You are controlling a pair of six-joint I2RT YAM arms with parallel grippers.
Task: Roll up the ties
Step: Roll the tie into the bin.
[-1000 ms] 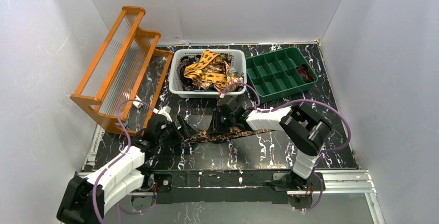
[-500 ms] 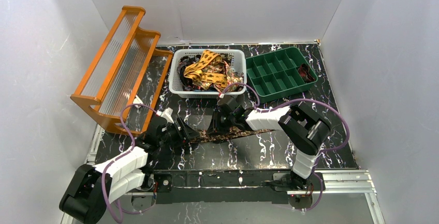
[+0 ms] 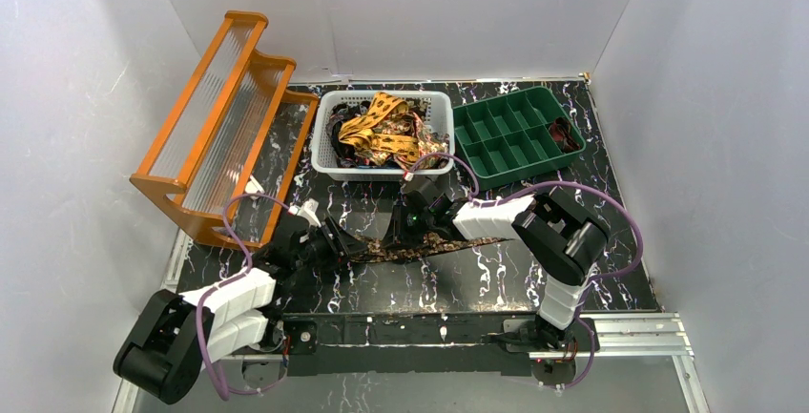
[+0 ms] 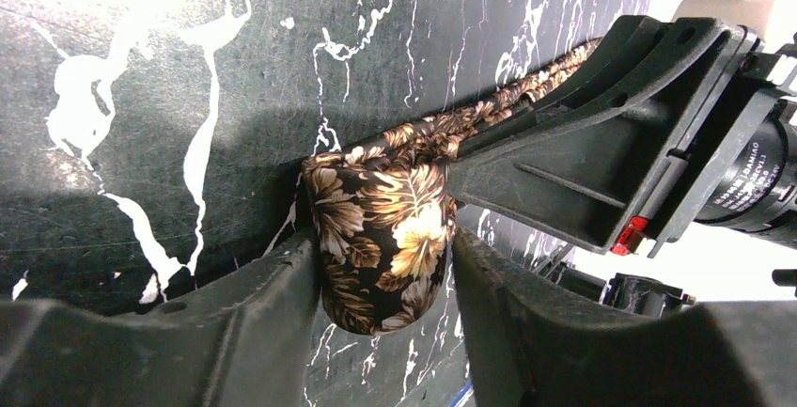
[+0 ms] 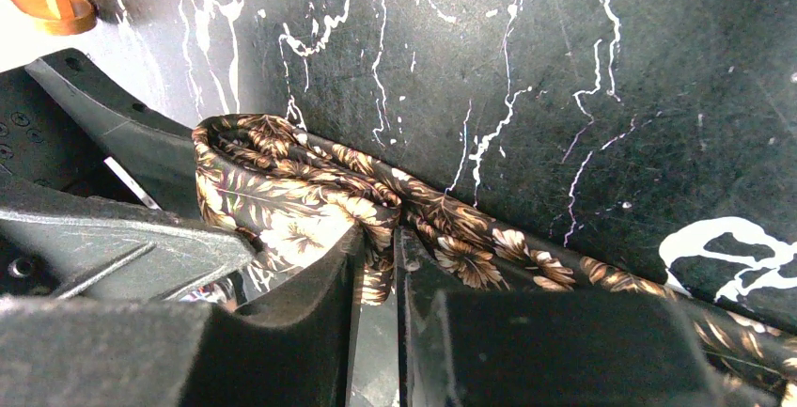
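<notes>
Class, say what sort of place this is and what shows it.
Probably a robot test cell: plain white walls box in a black marbled tabletop, with a white plastic basket of patterned fabric ties beside a green compartment tray.

The worktop (image 3: 477, 281) is black marble veined with white. The tie (image 4: 385, 228) in front of the white basket (image 3: 363, 171) is dark brown with a tan and cream leaf print. In the basket, the ties (image 3: 377, 129) are yellow-orange with dark print. Right of the basket a tray (image 3: 496, 136) is green; left of it, a rack (image 3: 157, 187) is orange with clear ribbed panels.
</notes>
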